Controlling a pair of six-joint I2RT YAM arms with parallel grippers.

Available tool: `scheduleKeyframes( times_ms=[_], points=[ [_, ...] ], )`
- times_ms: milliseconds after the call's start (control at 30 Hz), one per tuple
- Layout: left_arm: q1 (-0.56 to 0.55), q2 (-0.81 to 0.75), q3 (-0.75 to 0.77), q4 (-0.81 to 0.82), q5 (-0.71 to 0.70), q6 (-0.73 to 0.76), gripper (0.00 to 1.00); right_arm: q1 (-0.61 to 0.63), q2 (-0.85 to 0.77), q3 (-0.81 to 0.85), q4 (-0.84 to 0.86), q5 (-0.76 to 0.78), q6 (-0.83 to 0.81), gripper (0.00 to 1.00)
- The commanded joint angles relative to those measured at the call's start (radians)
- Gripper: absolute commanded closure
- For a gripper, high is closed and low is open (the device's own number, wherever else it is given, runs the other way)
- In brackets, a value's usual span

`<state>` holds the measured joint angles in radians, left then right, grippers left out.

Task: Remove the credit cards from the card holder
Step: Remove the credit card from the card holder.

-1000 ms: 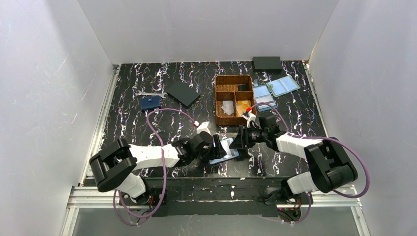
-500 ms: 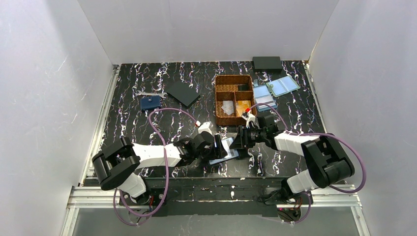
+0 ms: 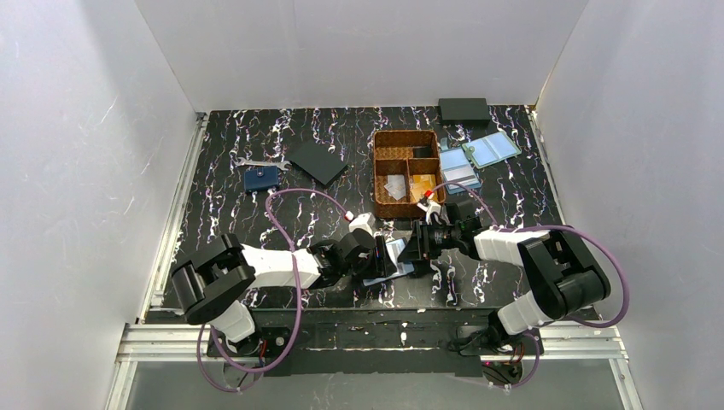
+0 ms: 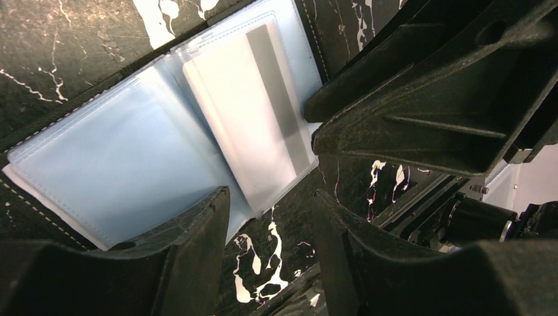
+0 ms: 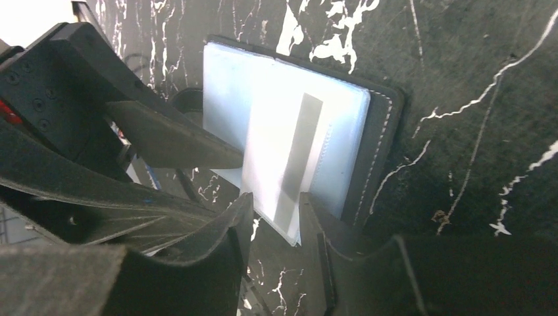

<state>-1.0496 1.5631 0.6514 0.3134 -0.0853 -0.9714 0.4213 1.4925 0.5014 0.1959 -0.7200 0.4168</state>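
The card holder (image 3: pixel 398 270) lies open on the table between both grippers, pale blue sleeves up, with a black rim (image 5: pixel 385 131). A white card with a grey stripe (image 4: pixel 243 118) sticks partway out of its right leaf. My left gripper (image 3: pixel 380 256) is open, and one of its fingers (image 4: pixel 191 250) rests over the left leaf (image 4: pixel 118 171). My right gripper (image 3: pixel 408 248) is narrowly open, its fingers on either side of the card's protruding end (image 5: pixel 283 191). Its fingers (image 4: pixel 408 118) meet the card's edge in the left wrist view. An orange-gold card (image 3: pixel 423 182) lies in the tray.
A brown woven tray (image 3: pixel 407 137) stands just behind, with white scraps (image 3: pixel 394 185) in it. Pale blue holders (image 3: pixel 478 154) and a black box (image 3: pixel 464 108) lie at the back right. A black square (image 3: pixel 317 161) and a navy wallet (image 3: pixel 260 178) lie at the back left.
Both grippers have closed in a little on the holder. The left arm has shifted to the right and the right arm slightly to the left.
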Motion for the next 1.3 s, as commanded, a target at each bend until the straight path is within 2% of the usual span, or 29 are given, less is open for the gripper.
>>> scheduleKeyframes(
  times_ms=[0, 233, 333, 500, 900, 967, 1100, 1267],
  points=[
    [-0.002, 0.017, 0.022, 0.001, 0.008, 0.019, 0.52, 0.005, 0.017, 0.033, 0.066, -0.084, 0.054, 0.61],
    [0.005, 0.055, 0.052, 0.004, 0.083, 0.054, 0.49, 0.007, 0.003, 0.017, 0.156, -0.152, 0.136, 0.63],
    [0.007, 0.062, 0.046, 0.003, 0.075, 0.039, 0.49, 0.005, -0.015, 0.042, 0.081, -0.085, 0.069, 0.66],
    [0.020, 0.056, 0.012, 0.002, 0.025, -0.009, 0.59, -0.001, -0.078, 0.041, 0.005, 0.123, -0.034, 0.65],
    [0.034, 0.081, 0.019, 0.003, 0.058, -0.018, 0.59, -0.001, -0.005, 0.067, -0.060, 0.192, -0.090, 0.63],
    [0.035, 0.085, 0.024, 0.004, 0.075, -0.009, 0.58, 0.000, 0.016, 0.071, -0.070, 0.175, -0.092, 0.62],
    [0.039, 0.105, 0.039, 0.005, 0.121, 0.005, 0.55, 0.007, 0.050, 0.074, -0.045, 0.040, -0.048, 0.62],
    [0.044, 0.119, 0.045, 0.010, 0.149, 0.008, 0.51, 0.013, 0.031, 0.061, 0.020, -0.080, 0.017, 0.65]
  ],
)
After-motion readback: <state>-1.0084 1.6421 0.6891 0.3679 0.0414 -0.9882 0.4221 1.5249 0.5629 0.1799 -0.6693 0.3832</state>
